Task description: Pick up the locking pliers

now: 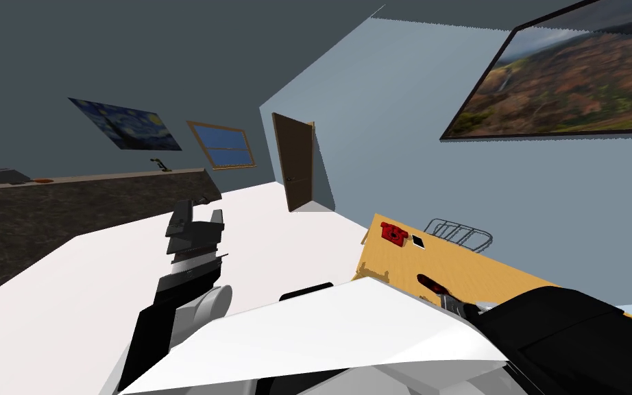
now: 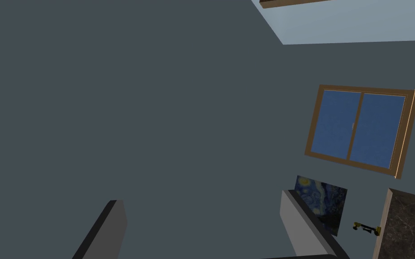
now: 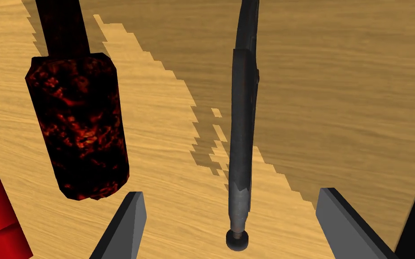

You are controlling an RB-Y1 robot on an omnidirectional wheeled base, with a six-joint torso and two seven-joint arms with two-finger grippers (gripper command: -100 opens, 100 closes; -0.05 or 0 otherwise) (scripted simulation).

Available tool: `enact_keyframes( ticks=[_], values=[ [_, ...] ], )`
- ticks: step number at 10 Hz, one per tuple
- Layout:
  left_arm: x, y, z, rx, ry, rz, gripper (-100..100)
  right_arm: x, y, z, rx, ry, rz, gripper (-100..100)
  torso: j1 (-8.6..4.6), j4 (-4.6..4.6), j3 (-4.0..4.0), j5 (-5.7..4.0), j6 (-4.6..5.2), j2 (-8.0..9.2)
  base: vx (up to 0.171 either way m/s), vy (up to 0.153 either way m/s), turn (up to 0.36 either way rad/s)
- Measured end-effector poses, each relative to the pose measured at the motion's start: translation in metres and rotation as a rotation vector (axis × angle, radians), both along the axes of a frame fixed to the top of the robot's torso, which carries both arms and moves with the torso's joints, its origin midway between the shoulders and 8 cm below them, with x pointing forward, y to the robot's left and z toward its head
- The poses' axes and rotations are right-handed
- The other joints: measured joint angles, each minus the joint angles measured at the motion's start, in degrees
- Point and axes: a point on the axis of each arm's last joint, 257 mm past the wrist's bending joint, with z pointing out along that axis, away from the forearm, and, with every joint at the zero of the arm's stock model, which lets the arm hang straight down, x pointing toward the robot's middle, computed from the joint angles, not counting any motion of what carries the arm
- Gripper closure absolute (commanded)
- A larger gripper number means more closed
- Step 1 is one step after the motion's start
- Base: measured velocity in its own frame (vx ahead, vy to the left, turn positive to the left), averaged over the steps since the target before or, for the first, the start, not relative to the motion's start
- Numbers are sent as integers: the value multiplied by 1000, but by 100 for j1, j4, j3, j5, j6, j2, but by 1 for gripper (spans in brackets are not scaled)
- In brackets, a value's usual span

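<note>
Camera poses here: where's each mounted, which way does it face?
Head view: on the head, rolled, slightly down and forward across the room, the light wooden table at lower right; raised left gripper, dark right forearm show.
Left wrist view: left hand, facing a wall; own open fingers show.
Right wrist view: right hand, close over slim dark grey locking pliers lying between the open right gripper's fingers.
Shared by head and right wrist: table, dark red handle.

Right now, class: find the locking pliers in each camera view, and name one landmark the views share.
Head view: cannot pick them out; they should lie by the dark red handle on the wooden table.
Left wrist view: the open left end effector is held off to the table's left.
Right wrist view: the locking pliers lie on the table, between the open right end effector's fingers.
Shared landmark: the dark red handle.
</note>
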Motion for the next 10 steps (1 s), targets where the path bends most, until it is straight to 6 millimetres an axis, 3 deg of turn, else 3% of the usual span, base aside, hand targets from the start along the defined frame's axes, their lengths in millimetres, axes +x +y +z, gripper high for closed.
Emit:
enact_keyframes(
  ticks=[1, 2, 6, 8, 10],
  values=[
    [0, 0, 0, 0, 0, 0, 0, 0, 4, -4, -1, 0, -1, -100, -5, 0, 1, 0, 4, 2, -3, -24, 6],
    [0, 0, 0, 0, 0, 0, 0, 0, 4, -4, -4, 0, -3, 100, 4, 0, 0, 1, 4, 0, 0, 0, 0],
    [0, 0, 0, 0, 0, 0, 0, 0, 4, -4, -4, 0, -3, 100, 15, -1, -1, 4, 4, -2, 0, 0, 0],
    [0, 0, 0, 0, 0, 0, 0, 0, 4, -4, -4, 0, -3, -100, 16, -1, -1, 5, 4, -2, 40, -23, 7],
    [0, 0, 0, 0, 0, 0, 0, -26, 13, -9, 29, 42, -8, -100, -9, -8, -21, -1, 2, -38, 118, -66, 16]
  ],
)
